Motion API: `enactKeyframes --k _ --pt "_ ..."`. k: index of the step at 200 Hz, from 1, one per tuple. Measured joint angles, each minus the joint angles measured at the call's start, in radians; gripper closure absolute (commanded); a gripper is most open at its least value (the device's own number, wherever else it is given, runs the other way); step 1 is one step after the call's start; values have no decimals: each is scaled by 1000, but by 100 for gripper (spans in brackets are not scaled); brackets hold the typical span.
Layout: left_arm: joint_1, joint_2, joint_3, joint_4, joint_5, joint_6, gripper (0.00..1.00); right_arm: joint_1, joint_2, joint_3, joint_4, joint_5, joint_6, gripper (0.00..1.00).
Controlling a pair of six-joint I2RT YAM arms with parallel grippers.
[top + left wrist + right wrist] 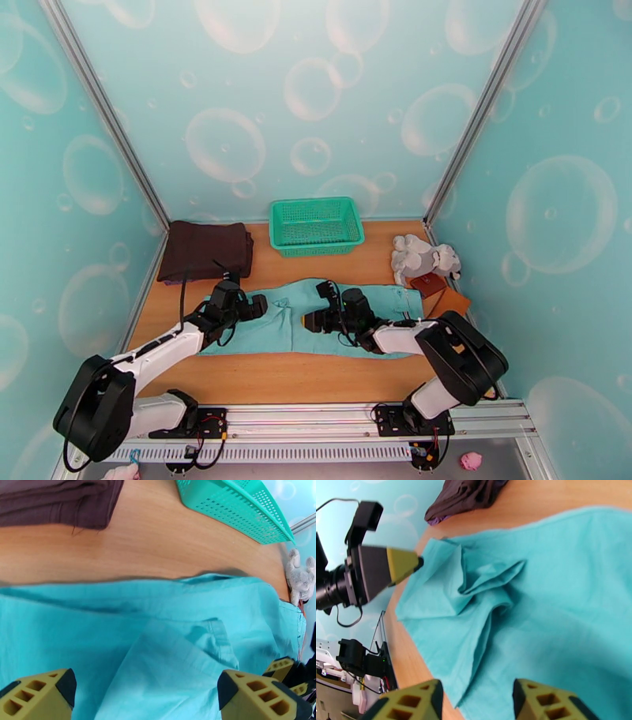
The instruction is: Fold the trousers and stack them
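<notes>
The left pincer (146, 687) stands spread wide and empty, just above the light teal soft cloth trousers (276, 335). The right pincer (476, 691) is half spread over the same cloth, gripping nothing. The trousers lie flat across the middle of the frame on the wooden tabletop (316, 379), with bubble-printed teal walls (316, 95) around.

No legible text, label, brand, number or sign on any surface in these three views.
</notes>
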Motion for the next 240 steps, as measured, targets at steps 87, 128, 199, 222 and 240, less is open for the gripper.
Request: enactKeyframes --k 87,128,199,222,240 --pt "6 111 -23 116 172 38 1 14 95 16 160 -18 136 50" --pt "2 -28 -88 127 314 38 1 -1 95 17 171 -16 151 50" --pt "-57 -108 -170 175 628 31 0 -2 97 76 121 26 150 50" --pt "-83 -110 -171 193 694 8 0 2 97 105 68 65 149 49" --pt "-105 -132 -171 210 721 0 0 8 99 127 32 89 149 49"
